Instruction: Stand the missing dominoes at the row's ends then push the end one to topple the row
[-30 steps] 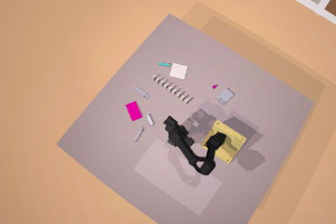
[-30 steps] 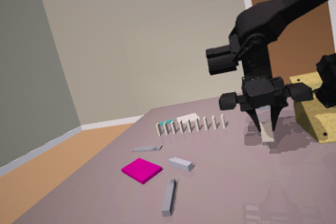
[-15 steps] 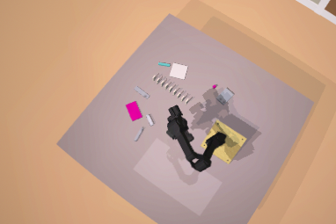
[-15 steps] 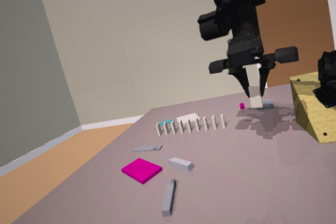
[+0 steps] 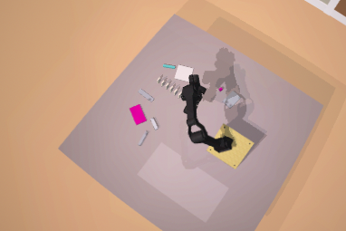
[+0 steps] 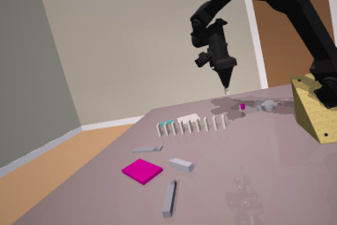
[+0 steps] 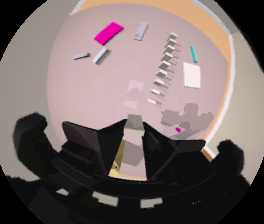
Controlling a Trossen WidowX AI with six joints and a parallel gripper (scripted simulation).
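A row of several cream dominoes [image 5: 169,85] [image 6: 190,126] [image 7: 165,65] stands upright at even spacing on the table. In the top view, the arm covers the area by the row's right end. My gripper [image 6: 226,87] [image 7: 133,122] is shut on a cream domino [image 6: 227,91] [image 7: 134,121]. The domino sticks out below the fingertips, well above the table, and its upper part is hidden between the fingers. In the exterior view the gripper appears above and behind the row's right end. In the wrist view the row's nearest domino [image 7: 153,101] is ahead and slightly right of the held one.
A white square [image 5: 184,72] [image 7: 192,75] and a teal bar [image 5: 169,66] [image 7: 194,54] lie behind the row. A magenta slab [image 5: 138,114] [image 6: 142,171] and grey bars [image 5: 146,95] [image 6: 169,198] lie on its other side. A small magenta block [image 5: 220,89] [image 6: 243,106] and grey piece [image 5: 232,100] [image 6: 266,105] lie right.
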